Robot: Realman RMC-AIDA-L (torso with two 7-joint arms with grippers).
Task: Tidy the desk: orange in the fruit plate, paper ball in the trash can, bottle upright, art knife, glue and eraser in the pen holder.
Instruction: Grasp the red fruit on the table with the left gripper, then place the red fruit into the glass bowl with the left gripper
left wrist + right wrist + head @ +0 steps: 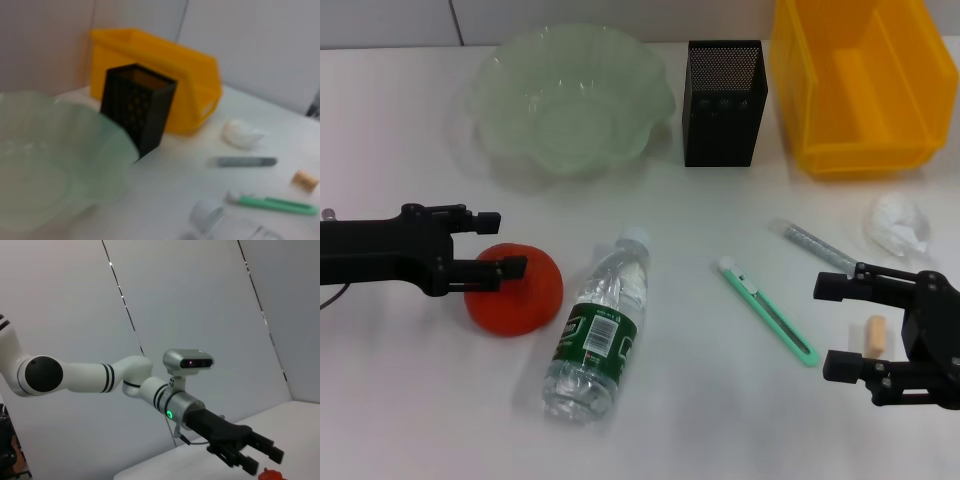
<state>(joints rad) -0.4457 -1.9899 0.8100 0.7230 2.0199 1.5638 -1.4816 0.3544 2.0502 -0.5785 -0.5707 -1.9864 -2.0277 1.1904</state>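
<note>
The orange (520, 295) lies on the desk at the left. My left gripper (498, 243) is open over its far-left side, one finger (505, 268) overlapping it. The bottle (596, 335) lies on its side beside the orange. The green art knife (767, 310), the grey glue stick (815, 245) and the small tan eraser (875, 332) lie at the right. My right gripper (836, 325) is open and empty, over the eraser. The paper ball (898, 224) lies beyond it. The left wrist view shows the knife (275, 204), glue (242, 161) and eraser (305, 180).
The pale green fruit plate (510, 120) stands at the back left, the black mesh pen holder (723, 100) at the back middle, the yellow bin (820, 110) at the back right. The right wrist view shows my left arm (150, 385) against a grey wall.
</note>
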